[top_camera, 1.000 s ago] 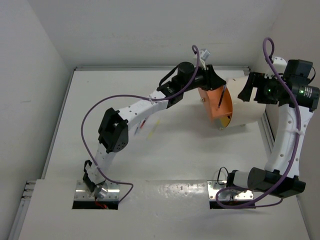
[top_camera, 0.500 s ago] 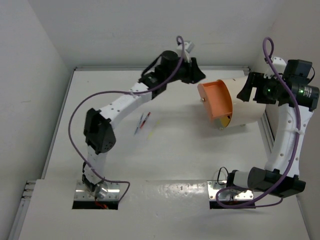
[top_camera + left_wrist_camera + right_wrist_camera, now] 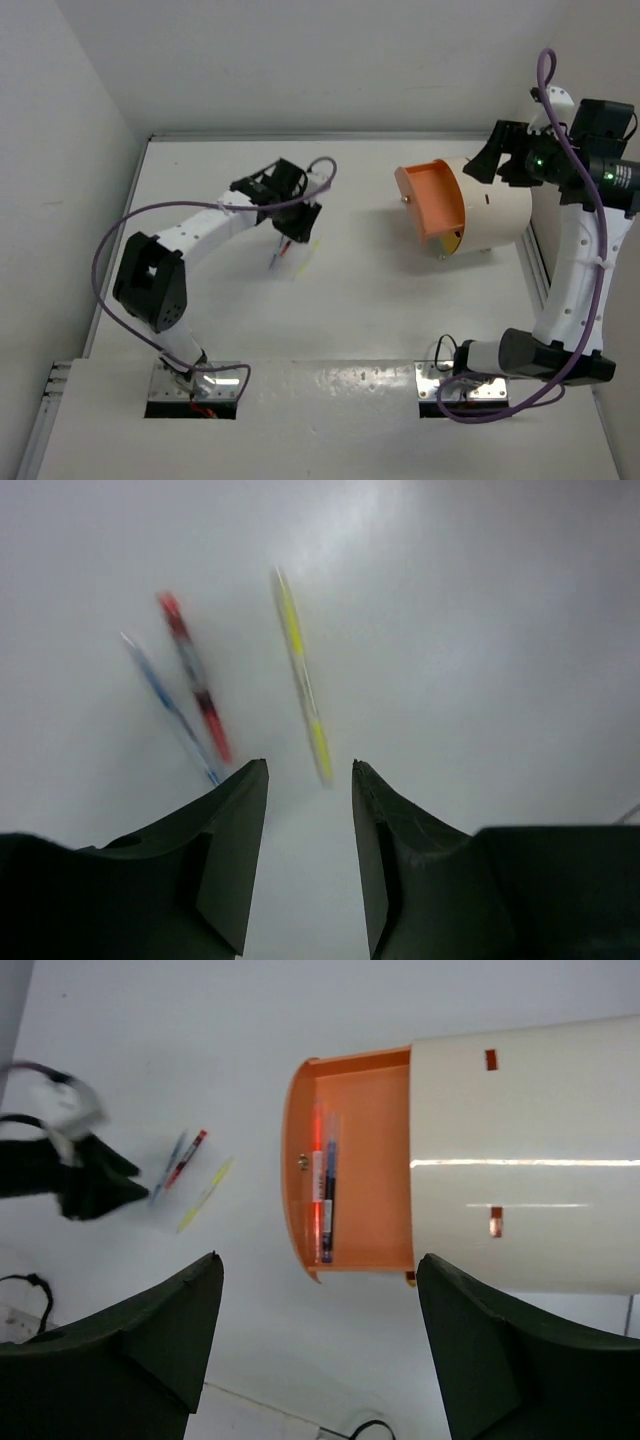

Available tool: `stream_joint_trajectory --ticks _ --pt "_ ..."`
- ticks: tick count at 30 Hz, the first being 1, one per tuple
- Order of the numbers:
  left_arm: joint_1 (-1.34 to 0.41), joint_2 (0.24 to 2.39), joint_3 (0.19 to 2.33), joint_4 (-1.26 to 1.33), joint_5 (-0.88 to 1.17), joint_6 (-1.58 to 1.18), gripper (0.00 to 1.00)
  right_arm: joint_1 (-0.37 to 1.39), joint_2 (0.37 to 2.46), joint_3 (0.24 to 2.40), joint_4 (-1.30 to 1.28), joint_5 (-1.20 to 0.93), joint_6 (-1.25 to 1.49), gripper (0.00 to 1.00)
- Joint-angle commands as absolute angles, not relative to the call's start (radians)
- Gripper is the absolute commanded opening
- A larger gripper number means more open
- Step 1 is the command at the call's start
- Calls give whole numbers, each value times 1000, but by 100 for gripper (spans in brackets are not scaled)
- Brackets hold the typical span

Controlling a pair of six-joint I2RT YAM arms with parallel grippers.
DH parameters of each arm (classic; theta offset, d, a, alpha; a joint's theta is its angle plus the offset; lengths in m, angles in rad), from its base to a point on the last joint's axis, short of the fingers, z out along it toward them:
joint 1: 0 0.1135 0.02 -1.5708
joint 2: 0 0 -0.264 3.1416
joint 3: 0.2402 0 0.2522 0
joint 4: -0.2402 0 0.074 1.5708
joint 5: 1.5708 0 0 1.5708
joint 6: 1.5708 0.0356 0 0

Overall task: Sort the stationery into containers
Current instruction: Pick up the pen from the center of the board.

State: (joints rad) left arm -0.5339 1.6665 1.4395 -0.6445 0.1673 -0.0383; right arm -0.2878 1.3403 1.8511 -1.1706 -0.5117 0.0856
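Left hand [image 3: 308, 770] had returned from orange drawer [image 3: 360, 1160] at 3 o'clock; half open, empty, above unsorted yellow pen [image 3: 303, 675], red pen [image 3: 195, 685], blue pen [image 3: 165, 705]. Right hand [image 3: 318, 1260] gaped wide, empty.

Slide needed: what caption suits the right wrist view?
Orange drawer open, pens inside; three loose pens on the table.

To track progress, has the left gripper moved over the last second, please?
Yes: the left gripper went leftward, away from the cream drum's orange slide-out drawer, to above the thin coloured pens.
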Motion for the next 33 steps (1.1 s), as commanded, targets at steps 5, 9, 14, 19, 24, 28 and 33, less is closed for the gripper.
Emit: stream_joint_trajectory --ticks 5,9,14,19,24,28,33 --pt "-623 1732 1282 -647 63 -144 49 -222 1391 1954 -1126 -584 170 77" --pt "-630 1784 1293 -624 37 -170 47 -222 1430 1991 -1143 -591 173 77" --pt "-641 1870 1334 -615 44 -181 47 -222 1465 1986 -1157 -571 163 77" --pt "-643 1953 1384 -609 17 -176 47 -143 1489 2016 -1164 -479 104 76" --pt "-644 2003 1404 -606 -40 -186 41 -63 1497 2029 -1154 -385 81 77" --pt "-627 2023 1393 -604 -11 -212 34 -9 1516 2043 -1137 -364 103 77" --pt "-569 2004 1362 -557 127 -241 10 43 1529 2054 -1073 -389 169 77"
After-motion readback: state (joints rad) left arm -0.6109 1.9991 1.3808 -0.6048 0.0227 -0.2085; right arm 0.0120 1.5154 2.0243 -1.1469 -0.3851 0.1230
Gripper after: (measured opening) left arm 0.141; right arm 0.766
